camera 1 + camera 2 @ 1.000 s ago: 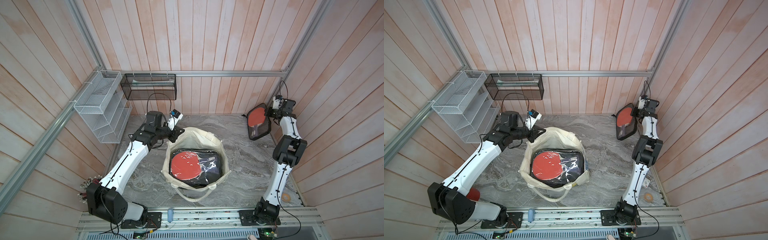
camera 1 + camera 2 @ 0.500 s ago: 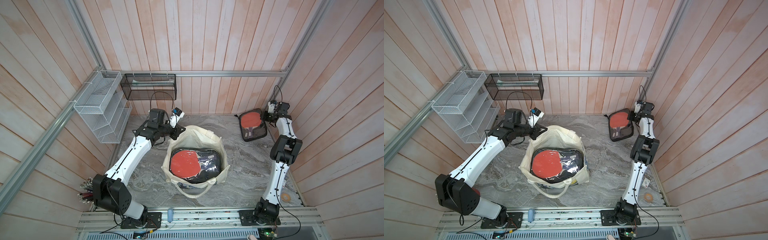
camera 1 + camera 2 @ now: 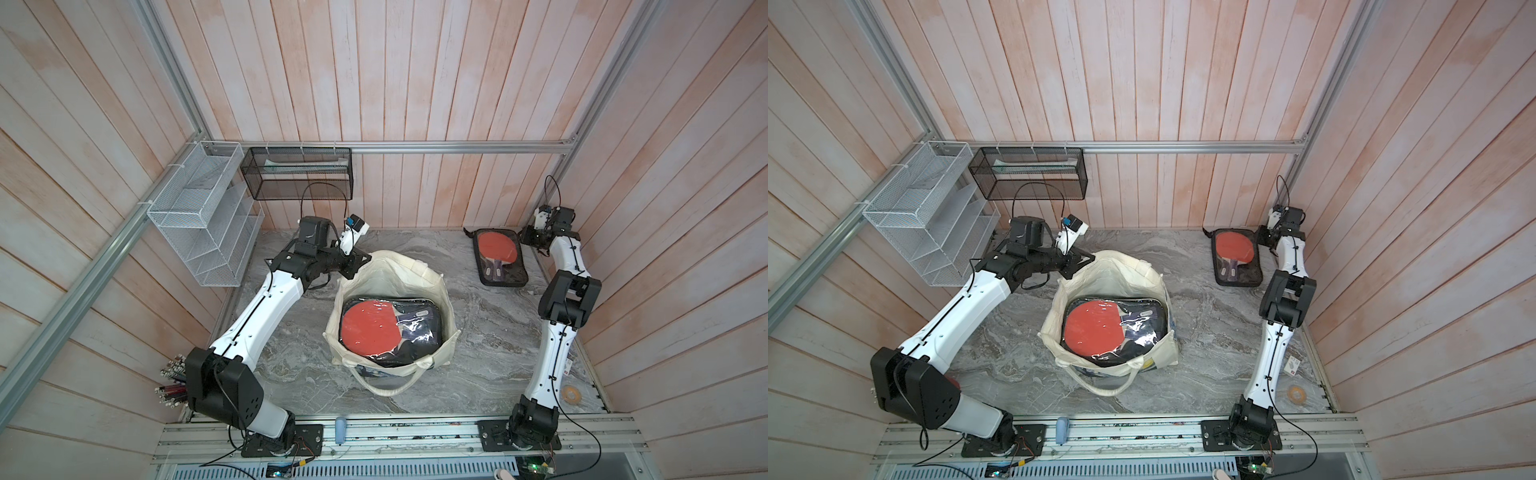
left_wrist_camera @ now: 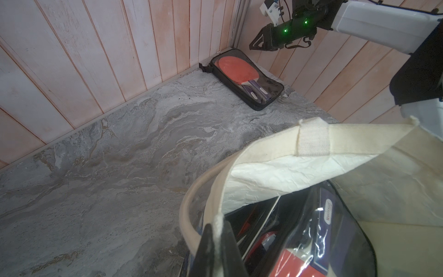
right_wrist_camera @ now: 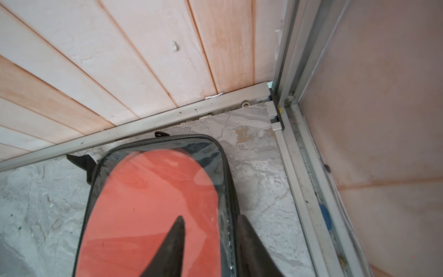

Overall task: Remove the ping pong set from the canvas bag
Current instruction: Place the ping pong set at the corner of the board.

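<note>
A white wire rack and a black mesh basket hang against the plank walls.

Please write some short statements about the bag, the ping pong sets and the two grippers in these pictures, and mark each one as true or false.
1. A red-bat ping pong set in a clear-fronted black case lies inside the cream canvas bag. True.
2. The left gripper is open and clear of the bag. False: it is shut on the bag's rim.
3. A second cased set lies on the grey marbled table in the far corner. True.
4. The right gripper holds that second set lifted in the air. False: its jaws are apart and the set lies flat on the table.
</note>
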Controlling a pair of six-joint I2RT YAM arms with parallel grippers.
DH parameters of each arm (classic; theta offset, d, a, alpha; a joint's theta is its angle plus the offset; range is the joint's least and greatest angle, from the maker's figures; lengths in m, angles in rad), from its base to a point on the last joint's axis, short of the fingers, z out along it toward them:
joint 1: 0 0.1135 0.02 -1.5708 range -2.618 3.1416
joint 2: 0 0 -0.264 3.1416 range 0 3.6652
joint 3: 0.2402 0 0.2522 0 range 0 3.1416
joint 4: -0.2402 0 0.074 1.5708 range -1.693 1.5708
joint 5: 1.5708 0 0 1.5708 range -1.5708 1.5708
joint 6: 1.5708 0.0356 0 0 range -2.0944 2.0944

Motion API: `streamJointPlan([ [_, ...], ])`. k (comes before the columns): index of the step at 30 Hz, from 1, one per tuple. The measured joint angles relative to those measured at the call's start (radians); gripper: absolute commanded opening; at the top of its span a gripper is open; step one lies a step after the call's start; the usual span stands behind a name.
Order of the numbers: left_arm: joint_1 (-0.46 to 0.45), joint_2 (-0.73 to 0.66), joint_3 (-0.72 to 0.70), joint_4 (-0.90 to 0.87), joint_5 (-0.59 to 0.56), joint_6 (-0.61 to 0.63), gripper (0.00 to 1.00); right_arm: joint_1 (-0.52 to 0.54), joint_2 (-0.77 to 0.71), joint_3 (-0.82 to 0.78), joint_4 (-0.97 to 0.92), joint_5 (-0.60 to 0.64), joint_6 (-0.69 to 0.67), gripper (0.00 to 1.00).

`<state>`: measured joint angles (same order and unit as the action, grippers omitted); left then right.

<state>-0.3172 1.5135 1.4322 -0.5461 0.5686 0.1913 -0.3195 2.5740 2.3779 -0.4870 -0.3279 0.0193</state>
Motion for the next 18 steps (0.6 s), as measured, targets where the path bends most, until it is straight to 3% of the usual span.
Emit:
streamJointPlan([
  [3,0.0,0.0,0.0,0.0,0.0,0.0,0.0,0.005,-0.011,0.0,-0.008,0.033,-0.011,0.81],
  [8,0.0,0.0,0.0,0.0,0.0,0.0,0.0,0.037,-0.138,-0.104,-0.008,0.082,-0.049,1.0],
  [18,-0.017,-0.04,-0.023,0.003,-0.002,-0.009,0.0,0.259,-0.678,-0.566,0.062,0.101,-0.119,0.99],
])
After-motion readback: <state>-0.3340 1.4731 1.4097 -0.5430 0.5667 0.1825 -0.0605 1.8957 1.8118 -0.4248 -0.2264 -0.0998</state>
